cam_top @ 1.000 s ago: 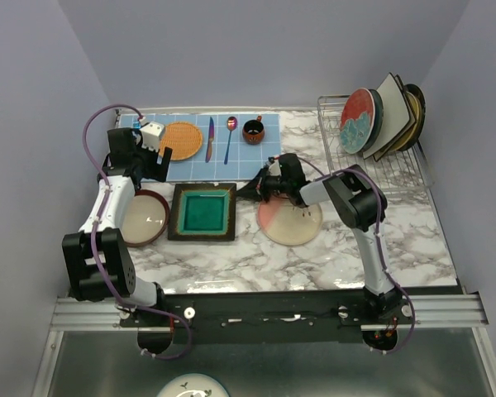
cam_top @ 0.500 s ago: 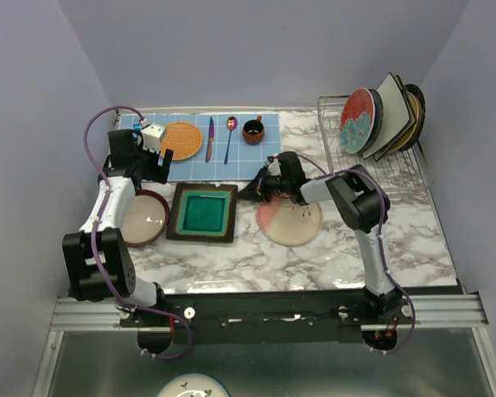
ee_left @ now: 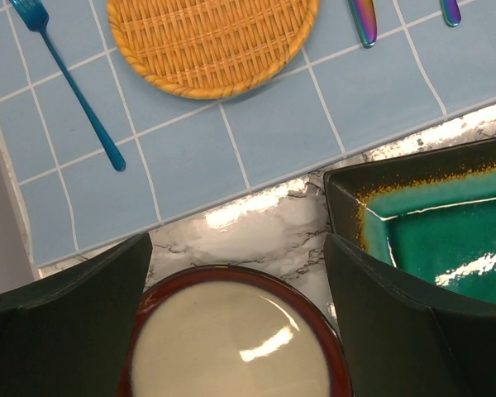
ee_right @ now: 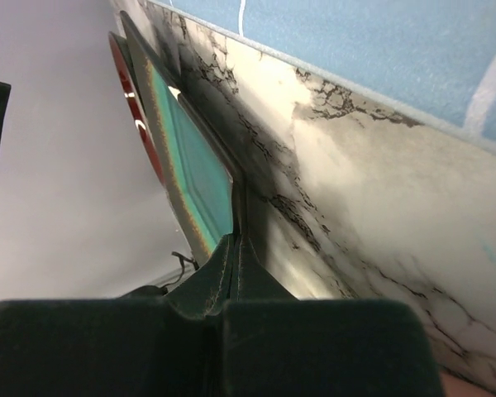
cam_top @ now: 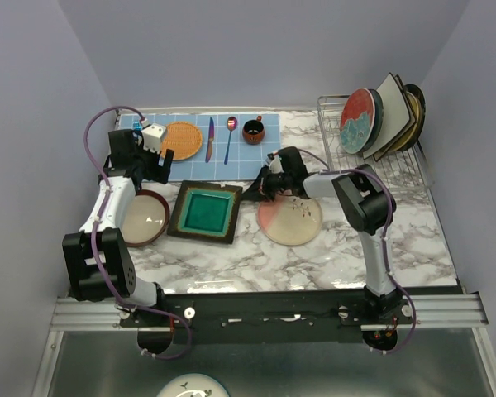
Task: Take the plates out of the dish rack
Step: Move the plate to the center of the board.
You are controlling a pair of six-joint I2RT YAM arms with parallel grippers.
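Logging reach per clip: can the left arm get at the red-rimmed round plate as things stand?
Probably yes: the left pincer hangs open just behind the red-rimmed plate, with nothing lying on it. Only the teal square plate sits close on one side.

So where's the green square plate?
In the top view the green square plate sits left of the middle, between the red-rimmed plate and the pink plate, just in front of the blue mat.
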